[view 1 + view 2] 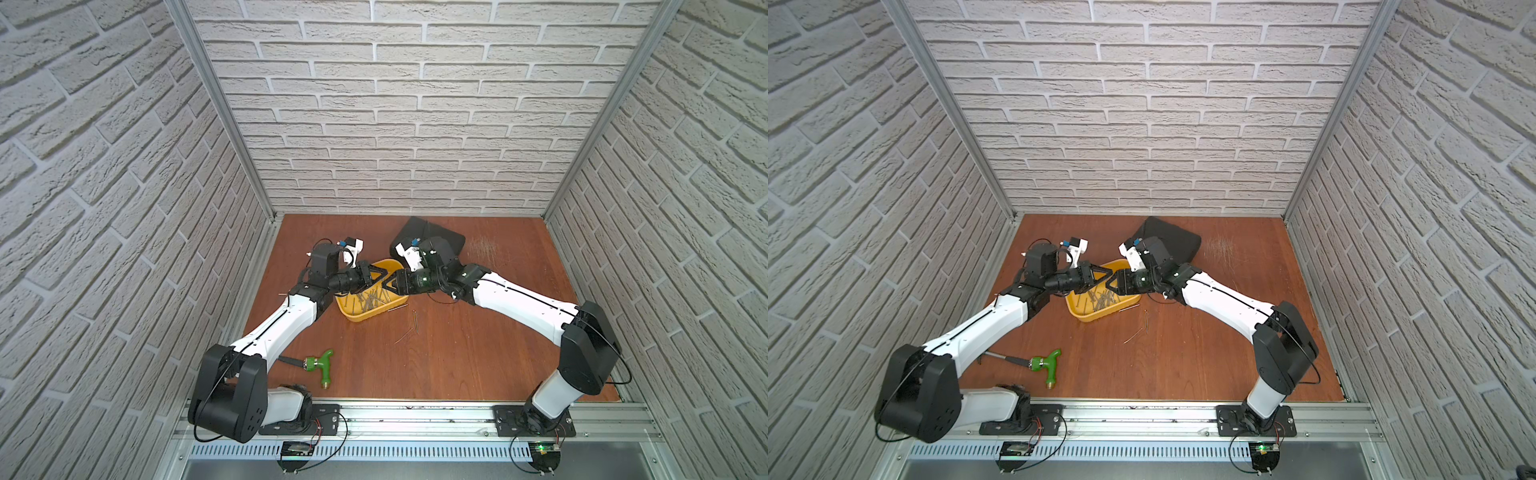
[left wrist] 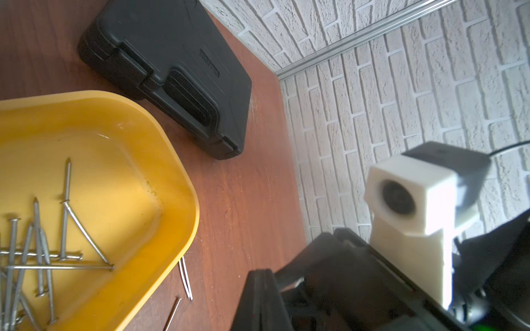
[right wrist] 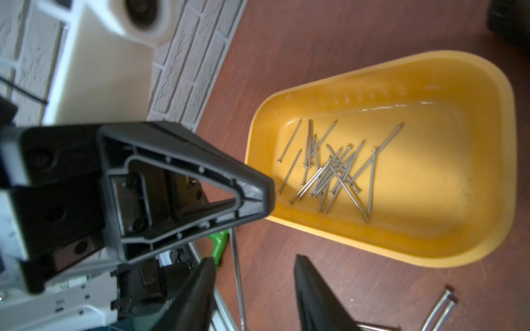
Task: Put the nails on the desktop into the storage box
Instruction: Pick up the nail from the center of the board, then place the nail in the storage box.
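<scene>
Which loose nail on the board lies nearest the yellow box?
The single nail just off the box's front corner; the pair and the slanted one lie farther out toward the front.

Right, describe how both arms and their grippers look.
The left arm and right arm have white tapered links, black joint housings and a thin black cable along each. The left gripper and right gripper are black, with ribbed, hollow triangular fingers.

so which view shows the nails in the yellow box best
The right wrist view: the nails in the storage box lie sharp and whole. The left wrist view crops the pile; both top views show them tiny.
</scene>
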Controlling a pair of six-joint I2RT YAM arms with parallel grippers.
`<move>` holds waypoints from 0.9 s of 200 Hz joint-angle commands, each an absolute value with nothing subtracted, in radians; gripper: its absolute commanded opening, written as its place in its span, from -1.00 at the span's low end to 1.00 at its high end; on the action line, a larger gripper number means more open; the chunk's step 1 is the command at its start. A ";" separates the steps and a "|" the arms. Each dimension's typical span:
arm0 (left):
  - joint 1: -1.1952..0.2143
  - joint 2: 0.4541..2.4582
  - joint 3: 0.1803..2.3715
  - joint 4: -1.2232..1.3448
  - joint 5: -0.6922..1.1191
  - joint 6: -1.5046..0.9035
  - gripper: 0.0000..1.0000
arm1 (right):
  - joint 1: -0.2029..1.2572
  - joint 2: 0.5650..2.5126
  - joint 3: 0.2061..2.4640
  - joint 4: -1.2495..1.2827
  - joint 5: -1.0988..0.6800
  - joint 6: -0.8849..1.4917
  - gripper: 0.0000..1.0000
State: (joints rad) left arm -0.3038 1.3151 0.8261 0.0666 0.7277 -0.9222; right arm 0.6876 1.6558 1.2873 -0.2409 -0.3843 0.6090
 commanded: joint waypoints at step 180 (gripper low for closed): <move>-0.179 1.753 1.032 -0.215 0.590 -0.578 -0.76 | 0.804 1.447 1.056 -0.483 -0.072 0.122 0.88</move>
State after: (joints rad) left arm -0.1852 1.7355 1.0138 -0.1925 0.6037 -0.6121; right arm 0.7818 1.4525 1.0878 -0.5076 -0.1009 0.2440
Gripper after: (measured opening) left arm 0.085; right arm 0.954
